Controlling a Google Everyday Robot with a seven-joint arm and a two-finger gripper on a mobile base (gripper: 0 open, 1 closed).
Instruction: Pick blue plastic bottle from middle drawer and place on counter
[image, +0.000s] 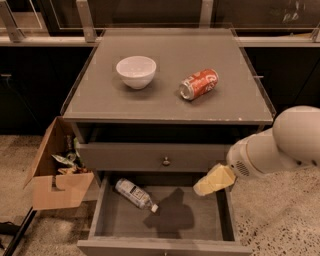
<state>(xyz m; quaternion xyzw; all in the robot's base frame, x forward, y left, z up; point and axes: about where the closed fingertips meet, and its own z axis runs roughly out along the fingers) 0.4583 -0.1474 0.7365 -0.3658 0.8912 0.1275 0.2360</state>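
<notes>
Gripper (214, 180) hovers over the drawer's (165, 222) right side. The bottle (134, 194) lies left in it, diagonal, cap toward the gripper. Open or closed, can't tell.

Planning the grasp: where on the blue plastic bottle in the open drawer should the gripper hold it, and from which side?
Probably grip the blue plastic bottle across its labelled mid-body, coming from above: it lies flat on the left of the drawer floor, angled, cap toward the front. The gripper hovers over the drawer's right side.
</notes>
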